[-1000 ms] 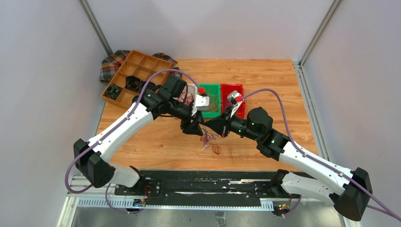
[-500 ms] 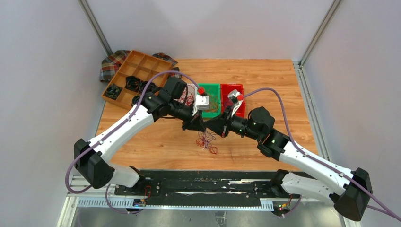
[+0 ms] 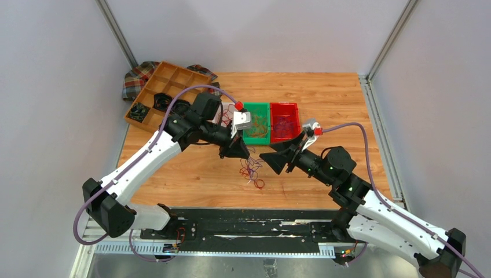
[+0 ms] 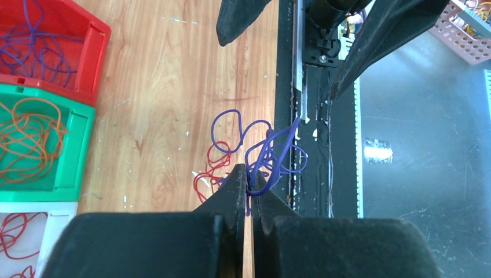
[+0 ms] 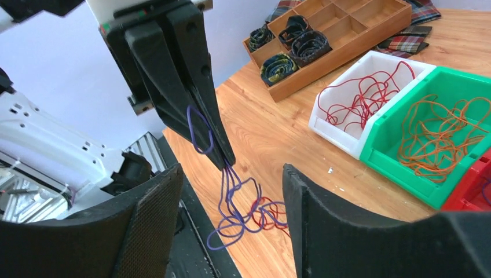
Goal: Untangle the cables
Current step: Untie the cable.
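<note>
While the left gripper (image 4: 249,174) pinches purple strands, the cables (image 4: 269,152) dangle beneath it. The right gripper (image 3: 270,162), jaws apart, faces them just beside.

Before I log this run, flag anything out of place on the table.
The wooden tray sits askew over a crumpled plaid cloth at the far left corner. A purple and red tangle trails from the shut left gripper onto the bare table. Nothing looks spilled or damaged.
</note>
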You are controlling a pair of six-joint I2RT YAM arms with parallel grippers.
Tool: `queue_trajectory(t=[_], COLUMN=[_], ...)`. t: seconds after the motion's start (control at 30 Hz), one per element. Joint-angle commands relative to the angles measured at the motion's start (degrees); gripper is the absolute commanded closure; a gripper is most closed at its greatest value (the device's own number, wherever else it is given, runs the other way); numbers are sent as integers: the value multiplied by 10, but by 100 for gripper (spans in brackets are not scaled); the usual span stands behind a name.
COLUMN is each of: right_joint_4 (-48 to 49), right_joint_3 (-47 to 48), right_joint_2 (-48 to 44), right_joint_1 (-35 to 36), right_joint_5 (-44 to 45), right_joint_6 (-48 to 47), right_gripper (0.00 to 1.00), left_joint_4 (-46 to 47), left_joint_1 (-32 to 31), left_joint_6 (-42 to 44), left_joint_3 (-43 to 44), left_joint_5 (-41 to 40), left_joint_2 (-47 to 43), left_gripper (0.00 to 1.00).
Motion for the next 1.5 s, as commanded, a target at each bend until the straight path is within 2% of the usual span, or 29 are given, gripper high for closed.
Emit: queue_trajectory(t=[0.0,0.1,0.3,0.37,0.5,0.67,0.83,1.03,1.17,1.2,1.27,1.3,1.47], right_joint_4=[17,49,59,57,57,77,60,12,-41,-55,-73,-77,-52], right_joint_3=[-24,-23,22,32,35,-11,-67,-106,-113,-113,-110,-103,-39], right_joint_2=[0,28,103,131,151,121,81,26,-9,-17,-33,-39,-26], right_joint_1=[7,8,40,50,56,56,56,56,56,56,56,56,57], right_joint_5=[-21,-47,-16,11,70,95,113,145,169,170,169,168,169], right_joint_6=[-41,-41,-75,-86,-82,-69,-57,-51,-63,-67,-77,-85,-116], right_gripper=[35,34,33,40,65,84,94,96,93,87,64,56,33], left_joint_4=[17,22,21,17,-7,-40,-54,-60,-65,-67,-71,-71,-71], left_joint_1=[8,9,10,10,11,13,21,25,25,25,25,25,25], left_joint_6=[-39,-55,-74,-77,-71,-50,-44,-42,-35,-32,-23,-23,-31], left_joint_3=[13,21,36,42,57,77,105,135,166,173,180,179,145], left_joint_5=[13,15,11,14,18,3,-25,-55,-85,-95,-103,-100,-62], left_joint_2=[-12,-11,-11,-12,-17,-23,-26,-27,-26,-25,-25,-26,-22], left_gripper=[99,99,99,99,99,99,99,99,99,99,99,99,99])
